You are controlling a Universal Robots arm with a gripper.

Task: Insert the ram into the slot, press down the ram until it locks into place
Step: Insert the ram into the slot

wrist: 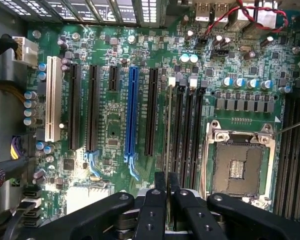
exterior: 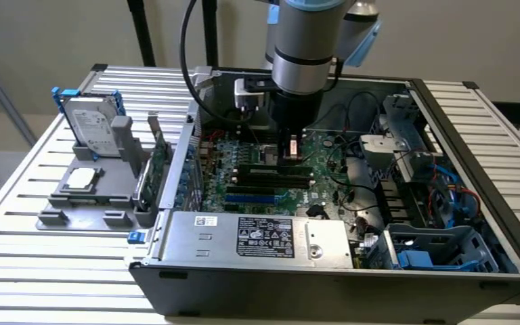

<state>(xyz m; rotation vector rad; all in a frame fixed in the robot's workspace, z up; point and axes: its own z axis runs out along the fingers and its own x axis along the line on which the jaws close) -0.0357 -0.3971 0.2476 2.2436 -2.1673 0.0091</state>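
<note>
Gripper [wrist: 166,181]: pinching the ram [wrist: 168,125] by its top edge.
Ram: on edge in slot [wrist: 171,85], near blue slot [wrist: 132,112].
Press: likely best straight down, ram upright, until the end clips snap.

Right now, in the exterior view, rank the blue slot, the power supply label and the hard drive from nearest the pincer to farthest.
1. Blue slot, on the motherboard, close to the pincer.
2. Power supply label, on the case's near side.
3. Hard drive, outside the case, exterior view's left.
</note>
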